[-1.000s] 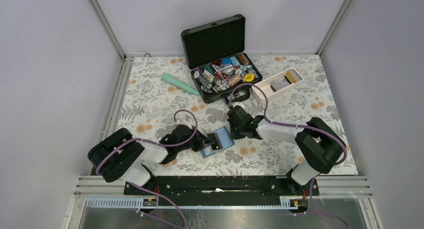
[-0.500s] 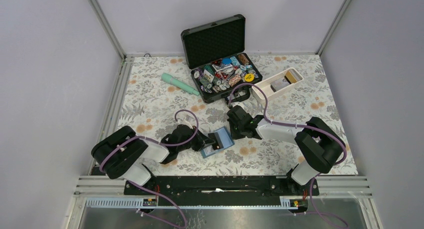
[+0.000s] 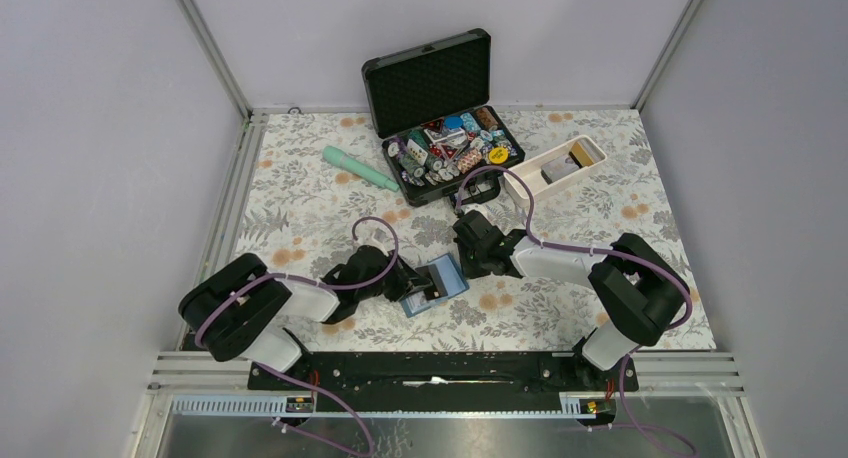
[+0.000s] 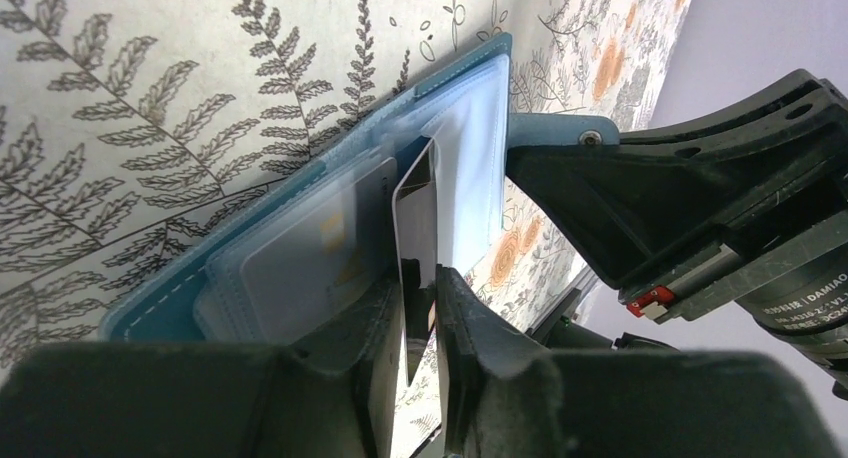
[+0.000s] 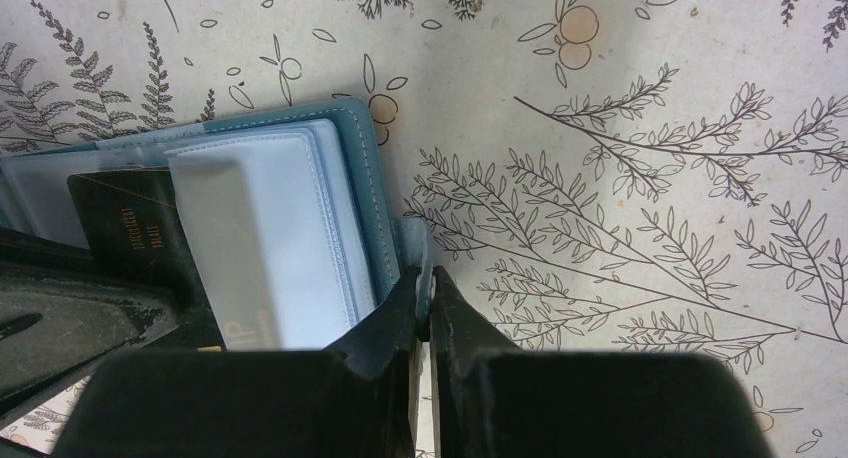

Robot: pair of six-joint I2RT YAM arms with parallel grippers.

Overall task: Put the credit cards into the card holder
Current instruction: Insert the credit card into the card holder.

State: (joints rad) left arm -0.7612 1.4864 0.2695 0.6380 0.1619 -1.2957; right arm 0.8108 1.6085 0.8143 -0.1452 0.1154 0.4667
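card holder [image 3: 437, 278]: I see it lying open on the counter [image 3: 300, 203], between my two claws.
right claw [image 5: 428, 303]: clamped on the holder's teal snap tab.
left claw [image 4: 420, 318]: fingers close on either side of the dark card [image 4: 415, 218]; I cannot tell whether they grip it.
dark card: on edge, its far end tucked among the holder's clear sleeves.

- card holder [image 3: 437, 281]: teal-blue outside, pale frosted-blue sleeves inside
- credit card [image 5: 130, 228]: black, tiny gold lettering
- table [image 3: 300, 208]: cream, grey ferns, orange blossoms all over
- case [image 3: 430, 78], far edge: black, chips inside in every colour
- tray [image 3: 520, 185]: plain white
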